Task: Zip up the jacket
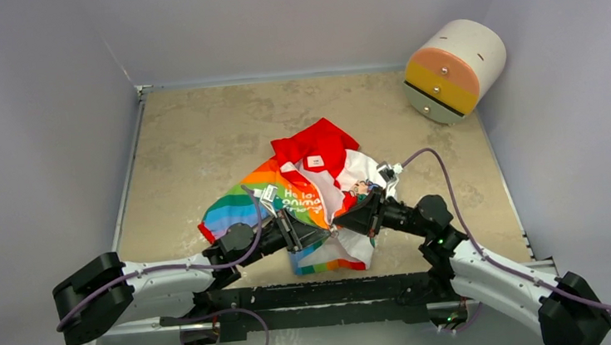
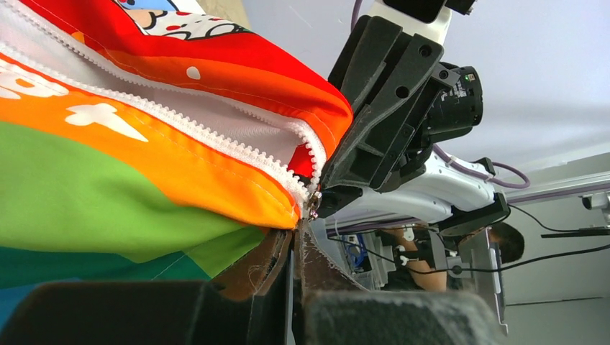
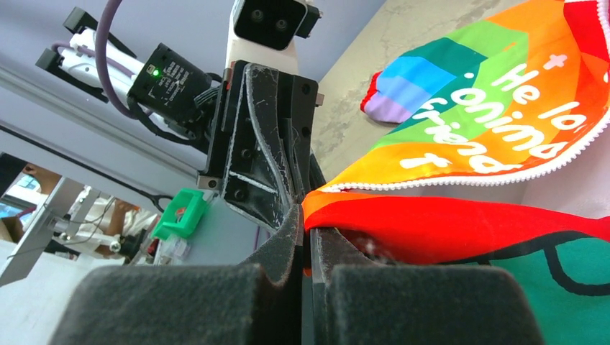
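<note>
Between the two grippers, where their tips nearly met, hung the bottom end of the jacket's (image 1: 312,190) front opening. The rest of the garment lay bunched on the table (image 1: 198,132) just beyond them, hood farthest from the fingertips.

The left gripper (image 2: 296,287) was clenched on the hem corner of the rainbow front panel, directly below the foot of the zipper teeth (image 2: 180,122). The right gripper (image 3: 308,248) was clamped on the red-orange hem corner of the opposite panel. In the left wrist view its tip sat right against a small metal piece (image 2: 314,203) at the base of the teeth. We could not tell whether that piece was the slider or the pin.

Above the fingertips the two rows of teeth spread apart in a V, so nothing was zipped. We judged the step in hand to be bringing the two bottom ends together to seat the pin in the slider.

The next move would call for fine alignment of both hem corners and taut fabric. After that, one side would need a fresh grip on the pull tab, to run it away from the grippers toward the hood.
</note>
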